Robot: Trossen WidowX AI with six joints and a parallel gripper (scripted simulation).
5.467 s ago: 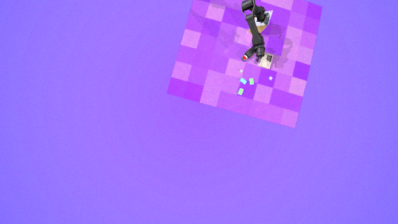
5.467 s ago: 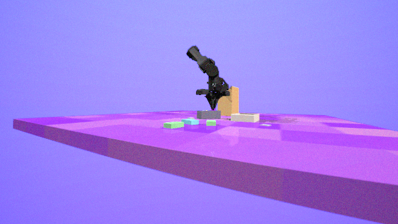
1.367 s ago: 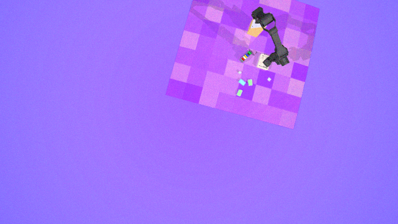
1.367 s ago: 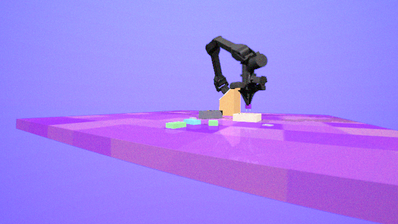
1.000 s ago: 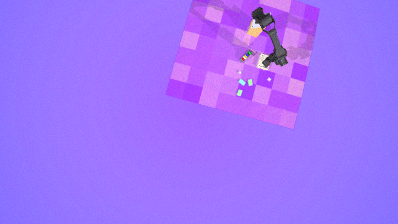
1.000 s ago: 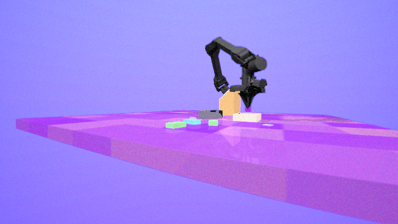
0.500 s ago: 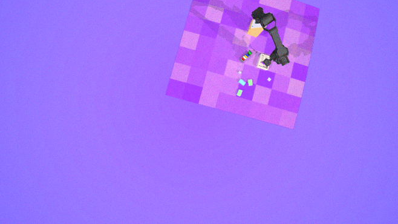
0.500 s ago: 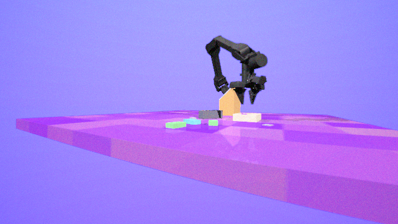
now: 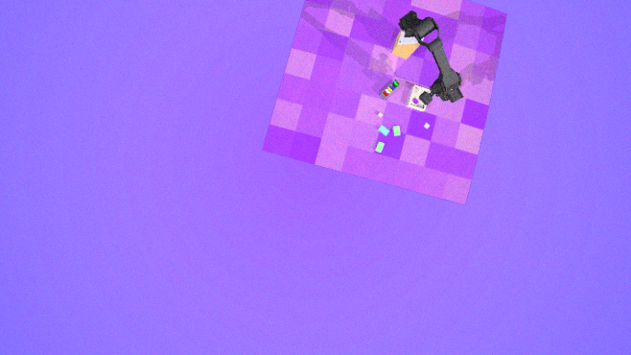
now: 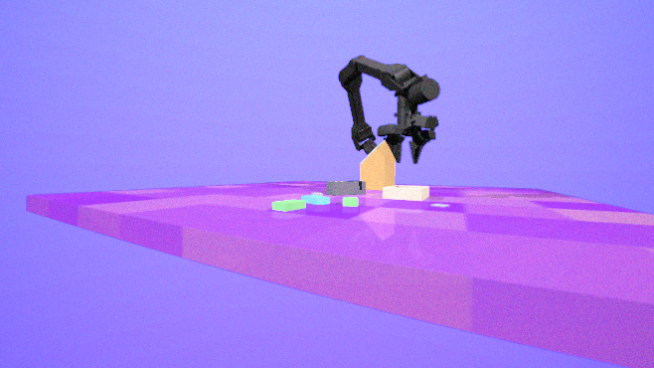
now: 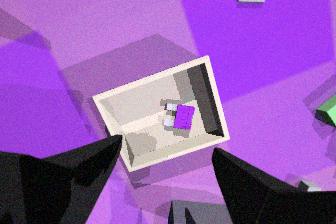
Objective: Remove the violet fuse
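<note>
The violet fuse (image 9: 415,101) (image 11: 184,117) lies on its side on the floor of the cream tray (image 10: 406,193) (image 11: 218,97), its two pale prongs pointing left in the wrist view. My gripper (image 10: 407,162) (image 11: 167,142) is open and empty, its fingertips spread apart above the tray and clear of the fuse. The grey fuse block (image 10: 343,188) stands beside the tray; in the top view it holds green, blue, yellow, white and red fuses (image 9: 390,88). In the top view the gripper hides part of the tray's right side.
An orange wedge-shaped block (image 9: 405,50) (image 10: 378,169) stands near the arm's base. Two green blocks (image 9: 380,147) (image 10: 289,205), a cyan block (image 9: 384,130) (image 10: 316,199) and small white pieces (image 9: 427,126) (image 10: 439,205) lie on the checkered table top.
</note>
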